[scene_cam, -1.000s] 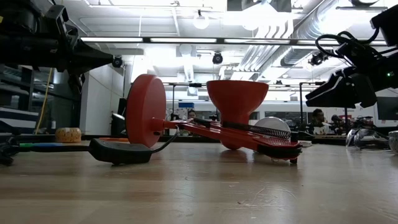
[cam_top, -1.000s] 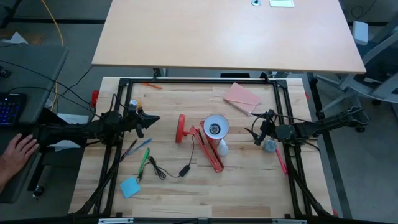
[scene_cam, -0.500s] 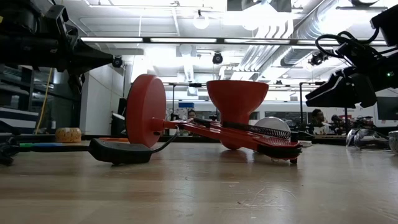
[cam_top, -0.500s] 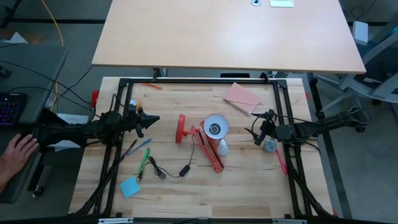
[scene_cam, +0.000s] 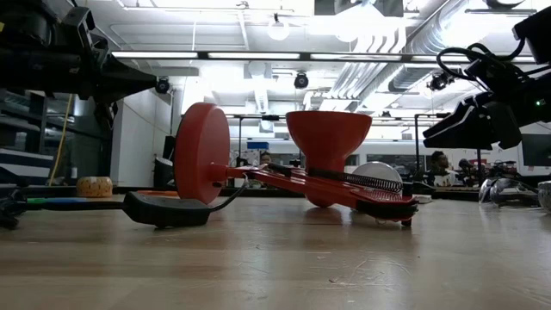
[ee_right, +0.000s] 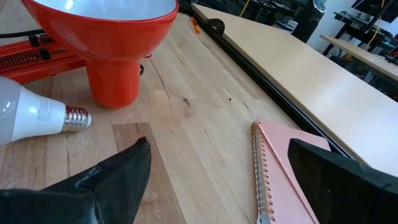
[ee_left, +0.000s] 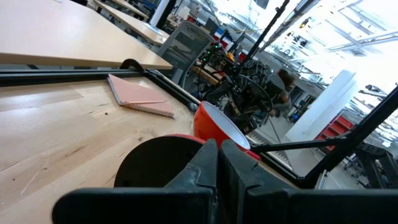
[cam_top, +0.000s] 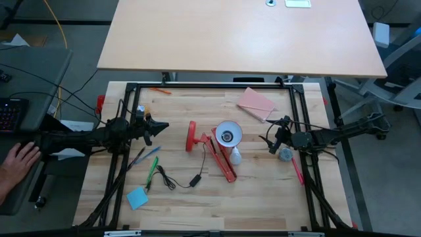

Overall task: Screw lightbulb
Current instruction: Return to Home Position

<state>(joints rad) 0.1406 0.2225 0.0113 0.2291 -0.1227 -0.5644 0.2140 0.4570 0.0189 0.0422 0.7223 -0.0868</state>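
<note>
The right tool hovers at centre right of the high view, above the worktop. Its fingers are spread wide apart, with nothing between them and nothing touched. The left tool hangs at centre left, well apart from the red lamp, its two fingers pressed together on nothing.

The lightbulb lies on its side on the bare wood just right of frame centre. It is just below the lamp's shade, between the lamp's folded arm and the right tool, and free of both tools. Its long axis runs roughly up and down the high view. The silvery screw base points toward the top of the frame, near the shade's neck but apart from it, and the rounded white end points toward the bottom.

The lamp lies tipped over, its round base on edge left of the shade. A grey round object sits just below the right tool, and a pink notebook lies at the worktop's upper right.
</note>
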